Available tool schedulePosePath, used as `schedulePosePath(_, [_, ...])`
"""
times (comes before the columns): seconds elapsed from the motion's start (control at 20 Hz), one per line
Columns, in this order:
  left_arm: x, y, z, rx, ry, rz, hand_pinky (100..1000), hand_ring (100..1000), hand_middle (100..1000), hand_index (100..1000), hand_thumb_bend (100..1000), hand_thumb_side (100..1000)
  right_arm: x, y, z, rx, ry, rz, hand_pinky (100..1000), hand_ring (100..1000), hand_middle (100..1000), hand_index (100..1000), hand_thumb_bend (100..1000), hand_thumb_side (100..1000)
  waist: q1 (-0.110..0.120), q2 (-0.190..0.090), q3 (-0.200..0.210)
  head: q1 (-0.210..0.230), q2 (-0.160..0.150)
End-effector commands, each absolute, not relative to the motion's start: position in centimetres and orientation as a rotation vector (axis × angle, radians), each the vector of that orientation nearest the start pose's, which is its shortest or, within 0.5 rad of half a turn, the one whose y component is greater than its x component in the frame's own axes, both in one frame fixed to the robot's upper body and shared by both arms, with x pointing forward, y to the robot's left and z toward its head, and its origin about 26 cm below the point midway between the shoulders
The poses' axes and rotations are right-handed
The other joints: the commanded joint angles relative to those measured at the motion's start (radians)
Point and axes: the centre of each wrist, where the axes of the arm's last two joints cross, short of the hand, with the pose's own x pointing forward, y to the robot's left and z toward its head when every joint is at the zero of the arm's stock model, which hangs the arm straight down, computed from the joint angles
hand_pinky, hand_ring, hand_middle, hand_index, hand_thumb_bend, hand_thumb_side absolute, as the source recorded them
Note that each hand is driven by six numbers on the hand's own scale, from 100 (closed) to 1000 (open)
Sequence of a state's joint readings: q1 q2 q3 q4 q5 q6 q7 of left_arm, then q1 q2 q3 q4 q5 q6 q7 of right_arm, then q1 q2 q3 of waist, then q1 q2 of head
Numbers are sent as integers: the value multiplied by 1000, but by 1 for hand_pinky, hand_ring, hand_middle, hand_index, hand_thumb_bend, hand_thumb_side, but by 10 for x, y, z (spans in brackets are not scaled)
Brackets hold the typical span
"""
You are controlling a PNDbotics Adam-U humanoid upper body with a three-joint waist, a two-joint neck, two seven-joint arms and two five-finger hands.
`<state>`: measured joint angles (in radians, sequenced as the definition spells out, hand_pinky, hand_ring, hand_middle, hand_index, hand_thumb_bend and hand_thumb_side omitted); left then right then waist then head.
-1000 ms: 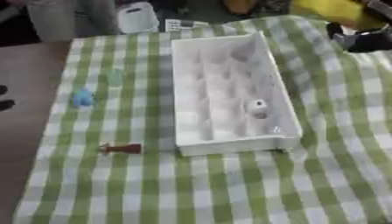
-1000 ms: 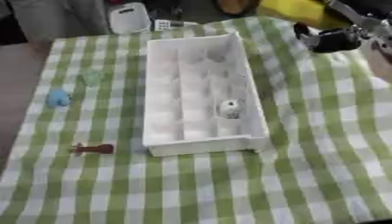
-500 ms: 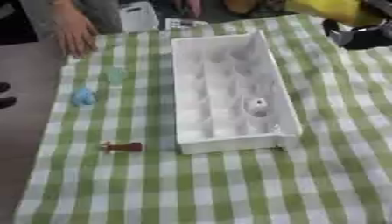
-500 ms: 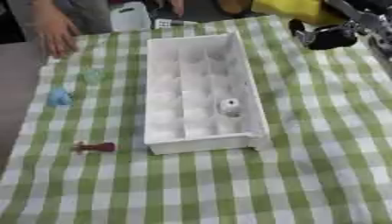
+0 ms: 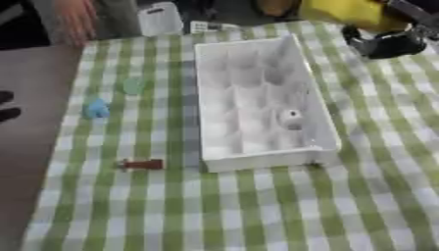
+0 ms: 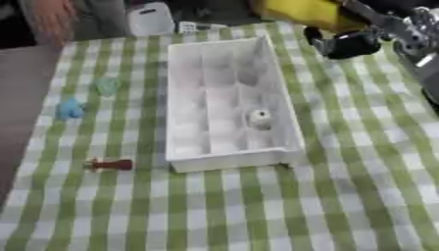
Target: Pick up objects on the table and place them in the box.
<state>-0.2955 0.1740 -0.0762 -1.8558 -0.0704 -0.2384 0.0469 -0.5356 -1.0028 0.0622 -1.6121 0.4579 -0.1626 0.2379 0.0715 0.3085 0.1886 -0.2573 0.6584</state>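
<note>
White box (image 5: 261, 105) with a grid of compartments, lying lengthwise on the green-and-white checked cloth (image 5: 257, 211) that covers the worktop. One small white round piece (image 5: 291, 115) inside, in a compartment along the box's right wall, toward the near end; cannot tell more of its shape. Other compartments show only bare white floor as far as can be seen.

Left of the box, out on the cloth and apart from it: a small red-brown piece (image 5: 144, 164) level with the box's near end, close to its near left corner but not touching. Farther left and level with the box's middle, a small light-blue piece (image 5: 96, 109). Just beyond that, toward the box's far end, a pale green piece (image 5: 133, 87), faint against the checks. All three well apart from one another.

Right of the box's far right corner, the right hand (image 6: 347, 44), black, hanging above the cloth, arm coming in from the upper right with silver joints; cannot tell whether its fingers are curled or straight. Something yellow (image 6: 300, 12) held in it.

Beyond the box's far end, at the cloth's far border, a white container (image 5: 161, 18). Left of that, a person's bare hand (image 5: 75, 14) at the far left corner of the cloth, touching none of the pieces.

At the left edge, off the cloth, dark fingertips of the left hand (image 5: 7, 105), state not readable.
</note>
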Motion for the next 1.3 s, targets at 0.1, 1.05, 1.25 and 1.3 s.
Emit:
schedulePosePath(0.1, [318,221,156,42,-2392,-300,787,1000,704,770,100,822,346,-372,308,-1150,-1747,1440,219,388,453,644,100,108,-13,-37,10,-2,-1])
schedulePosePath(1.05, [317,218,156,17,-2400,-278,785,1000,702,769,100,813,376,-321,291,-1008,-1797,1535,214,381,448,637,100,136,12,-36,33,-19,1])
schedulePosePath(1.25, [317,218,156,16,-2400,-273,785,1000,713,769,100,816,378,-312,283,-988,-1788,1579,222,386,457,642,100,143,15,-35,34,-19,5])
schedulePosePath(1.3, [317,218,156,15,-2400,-271,785,1000,713,769,100,816,379,-310,280,-983,-1784,1587,223,386,457,643,100,144,16,-34,34,-18,7])
